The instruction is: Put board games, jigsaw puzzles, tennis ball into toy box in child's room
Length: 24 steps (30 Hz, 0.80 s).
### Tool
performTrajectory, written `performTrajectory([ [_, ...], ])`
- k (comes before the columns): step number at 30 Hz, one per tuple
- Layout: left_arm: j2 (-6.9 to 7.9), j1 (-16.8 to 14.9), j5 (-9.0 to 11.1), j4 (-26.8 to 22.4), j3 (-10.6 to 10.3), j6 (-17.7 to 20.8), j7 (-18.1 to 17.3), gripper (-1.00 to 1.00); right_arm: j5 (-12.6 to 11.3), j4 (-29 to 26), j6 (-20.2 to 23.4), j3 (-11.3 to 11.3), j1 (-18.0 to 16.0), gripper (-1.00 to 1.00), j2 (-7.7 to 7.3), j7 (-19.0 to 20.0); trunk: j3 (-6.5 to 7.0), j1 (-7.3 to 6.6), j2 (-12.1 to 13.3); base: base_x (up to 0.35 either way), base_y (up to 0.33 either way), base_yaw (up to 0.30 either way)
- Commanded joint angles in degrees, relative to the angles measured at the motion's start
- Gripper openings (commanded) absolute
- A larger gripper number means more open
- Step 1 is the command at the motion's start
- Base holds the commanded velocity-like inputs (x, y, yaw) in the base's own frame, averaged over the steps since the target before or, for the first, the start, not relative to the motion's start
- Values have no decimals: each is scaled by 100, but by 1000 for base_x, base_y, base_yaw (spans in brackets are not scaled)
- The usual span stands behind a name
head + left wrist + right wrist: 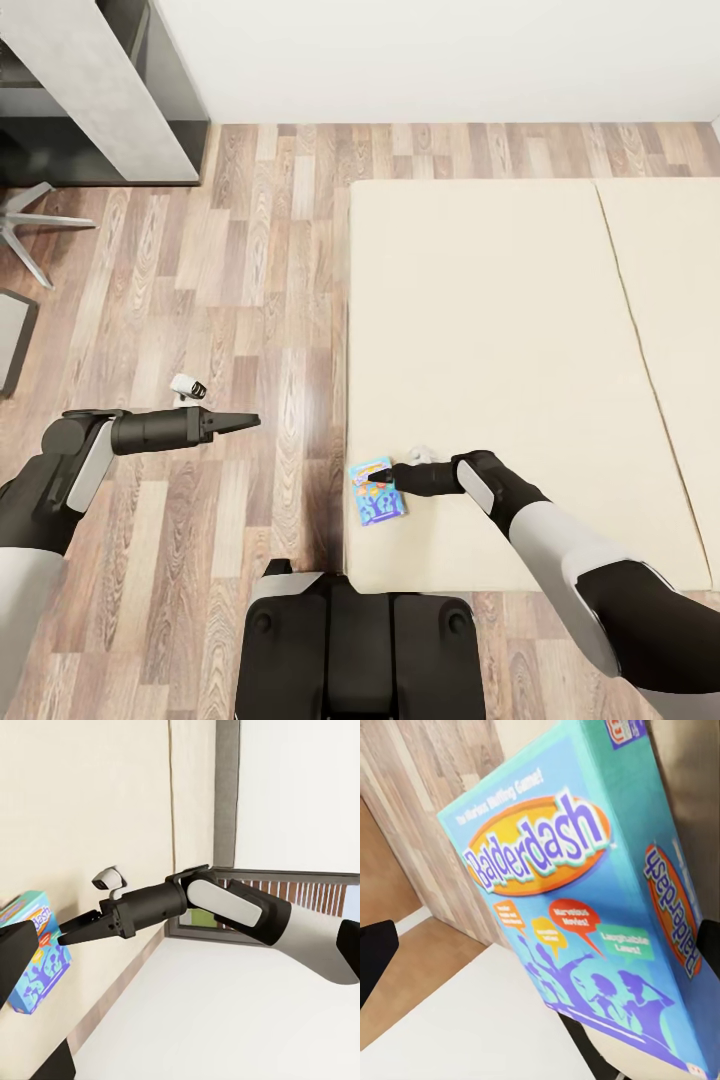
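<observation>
Cream bed [500, 330] below: right gripper [380, 480] had its jaws straddling the blue board game [377, 491] at the edge, ready to lift; left gripper [245, 420] open, idle.

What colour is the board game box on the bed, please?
Blue board game box with an orange logo oval; right wrist view shows it best.

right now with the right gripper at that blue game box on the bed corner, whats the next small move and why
Probably ease the right gripper a little further onto the blue Balderdash box and close. The box lies flat at the near corner of the bed, the fingertips reach its edge, and a firm grip cannot be confirmed. The left gripper hangs open over the floor.
</observation>
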Motion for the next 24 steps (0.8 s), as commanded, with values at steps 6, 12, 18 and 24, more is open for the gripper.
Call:
performTrajectory([
  [6,5,-3,17,1,-7,46,-7,100,-17,-1,19,22,-3,100,-1,5,-6,3,-9,0,51,0],
  [12,5,-3,17,1,-7,46,-7,100,-17,0,19,22,-3,100,-2,11,-6,3,-9,0,28,0],
  [18,5,-3,17,1,-7,46,-7,100,-17,-2,22,22,-3,100,-1,14,-6,3,-9,0,3,0],
  [24,5,-3,17,1,-7,46,-7,100,-17,0,19,22,-3,100,-2,16,-6,3,-9,0,0,0],
])
